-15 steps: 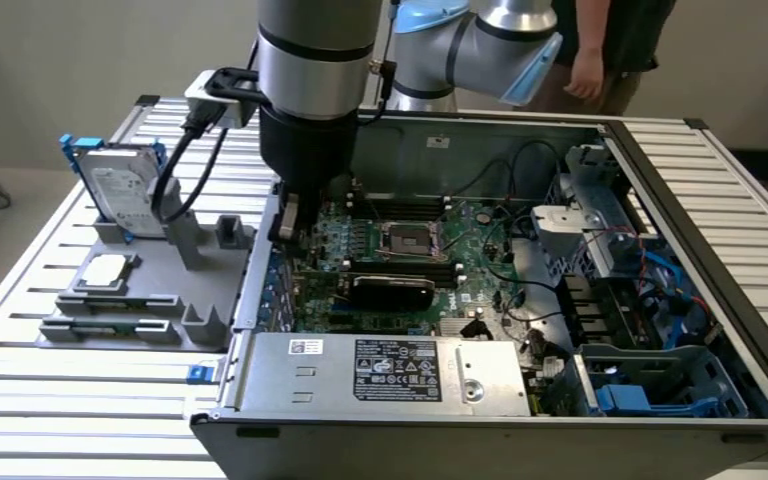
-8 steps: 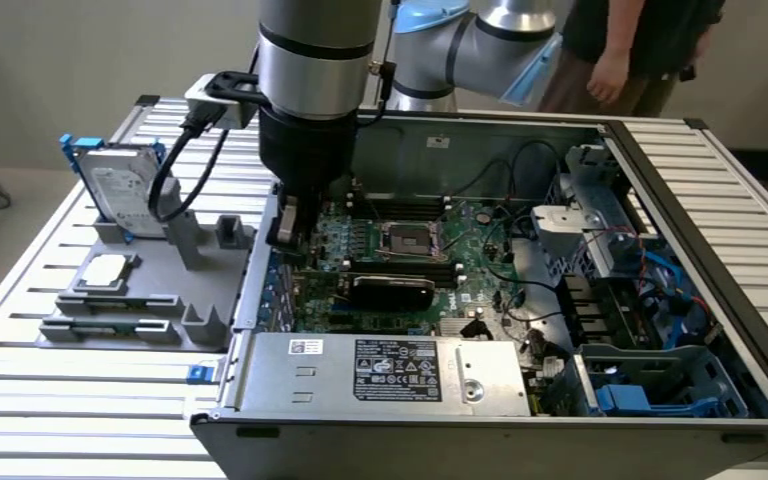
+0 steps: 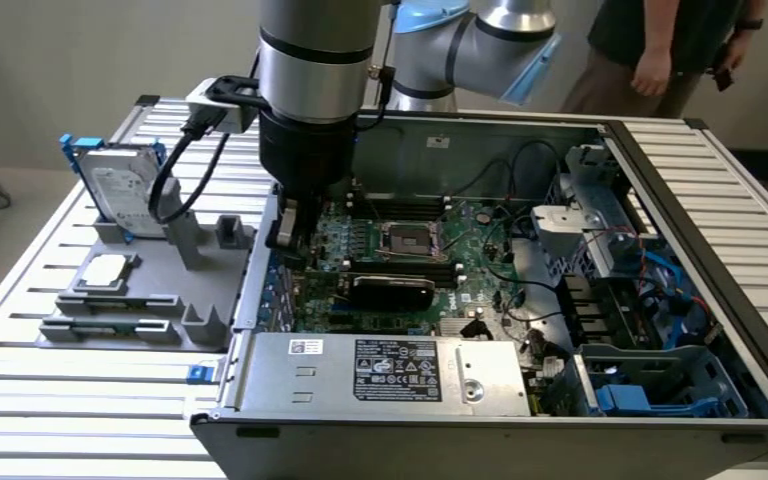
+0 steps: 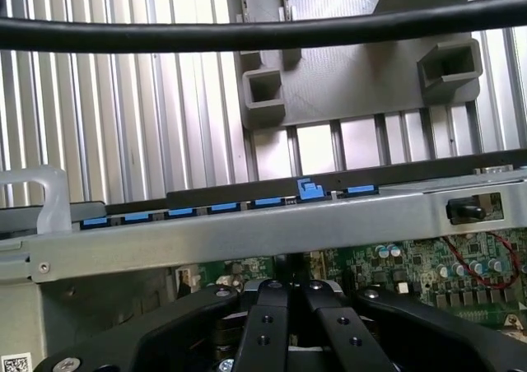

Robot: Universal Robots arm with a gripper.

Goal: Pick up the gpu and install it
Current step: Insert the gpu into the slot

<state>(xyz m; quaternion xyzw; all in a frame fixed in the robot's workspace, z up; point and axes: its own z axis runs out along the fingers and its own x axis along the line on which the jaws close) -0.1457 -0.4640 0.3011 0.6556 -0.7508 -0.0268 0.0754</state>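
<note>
**Inspector:** Directly below the gripper [image 4: 288,294] we find the green motherboard [image 3: 418,250] of the open computer case [image 3: 678,180]. Its fingers [image 4: 262,327] are pressed together in the wrist view, with nothing visible between them.

**Second inspector:** We agree. And the gpu [image 3: 391,287]?

**Inspector:** We see a dark, flat card lying low across the board, just beside the gripper and a little nearer the silver power supply [image 3: 384,373]. We take it for the gpu. It appears to stand in a slot, though we cannot tell whether it is fully seated.

**Second inspector:** So the gripper holds nothing?

**Inspector:** Nothing that we can see. The gripper is near the card's end by the case wall; whether it touches it we cannot tell.

**Second inspector:** State of the work?

**Inspector:** In our judgement the pick-up and transfer are done, and the card is in the case. Seating remains unconfirmed. Beyond the case wall, well apart from the gripper, the grey parts holder [image 3: 131,290] carries a hard drive [image 3: 124,190] in a blue frame.
</note>
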